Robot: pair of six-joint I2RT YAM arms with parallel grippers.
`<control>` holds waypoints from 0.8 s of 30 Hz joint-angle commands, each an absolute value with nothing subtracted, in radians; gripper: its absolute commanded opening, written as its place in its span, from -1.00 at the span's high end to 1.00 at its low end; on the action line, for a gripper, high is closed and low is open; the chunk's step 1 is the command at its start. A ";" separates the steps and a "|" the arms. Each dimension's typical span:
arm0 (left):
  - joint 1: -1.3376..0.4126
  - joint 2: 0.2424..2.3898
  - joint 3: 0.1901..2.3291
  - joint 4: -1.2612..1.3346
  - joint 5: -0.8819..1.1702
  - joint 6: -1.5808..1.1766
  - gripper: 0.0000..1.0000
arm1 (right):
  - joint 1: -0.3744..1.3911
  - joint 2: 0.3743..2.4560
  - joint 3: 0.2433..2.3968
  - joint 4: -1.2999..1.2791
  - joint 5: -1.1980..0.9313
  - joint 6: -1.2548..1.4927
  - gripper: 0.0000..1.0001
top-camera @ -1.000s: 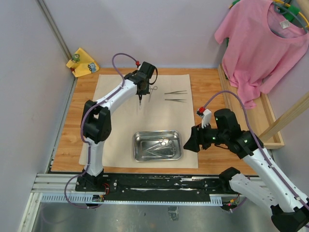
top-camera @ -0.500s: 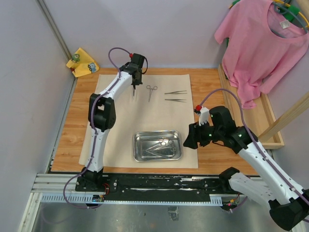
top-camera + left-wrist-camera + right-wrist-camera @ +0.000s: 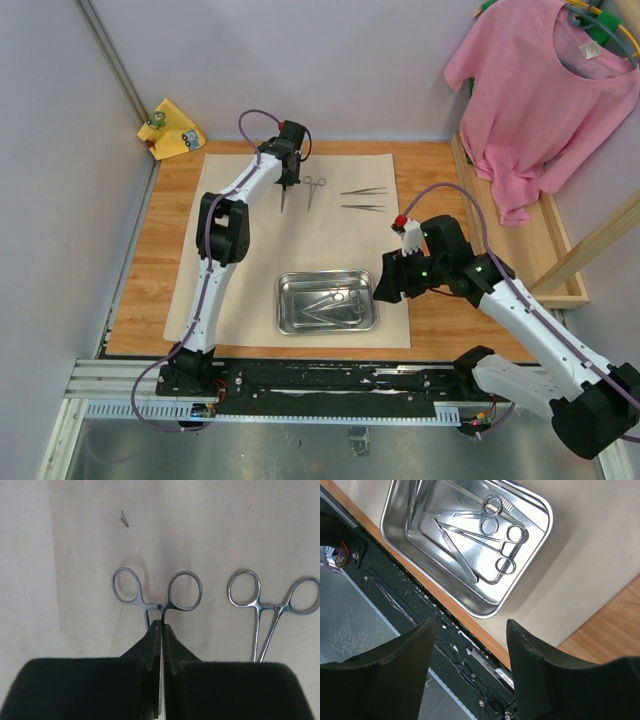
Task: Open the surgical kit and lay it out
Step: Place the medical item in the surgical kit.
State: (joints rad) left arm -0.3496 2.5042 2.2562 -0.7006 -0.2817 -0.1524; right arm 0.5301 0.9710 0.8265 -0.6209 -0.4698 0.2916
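Left wrist: left pincer [image 3: 161, 628] clamps ring-handled forceps [image 3: 159, 608].

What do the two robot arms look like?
The left arm and right arm have white tubular links and black joints. A mauve cable loops along each, with a red fitting near the wrist. The left gripper and right gripper have black wedge-shaped fingers.

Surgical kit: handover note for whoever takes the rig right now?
Left end effector: shut on one forceps, at the far part of the cloth wrap.
Right end effector: open, empty, by the tray's right edge.
Done: wrap spread flat; another forceps and two tweezers laid out at the far side.
Left: set down the held one; two forceps and some tweezers lie in the tray.
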 commanded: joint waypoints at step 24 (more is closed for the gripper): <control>-0.362 2.314 2.265 -0.678 -0.094 -0.235 0.14 | 0.513 1.017 0.828 -0.549 -0.522 0.318 -0.20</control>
State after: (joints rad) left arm -0.3405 2.5008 2.2753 -0.6994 -0.1745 -0.1856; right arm 0.5270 1.0183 0.8139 -0.5674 -0.5049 0.3111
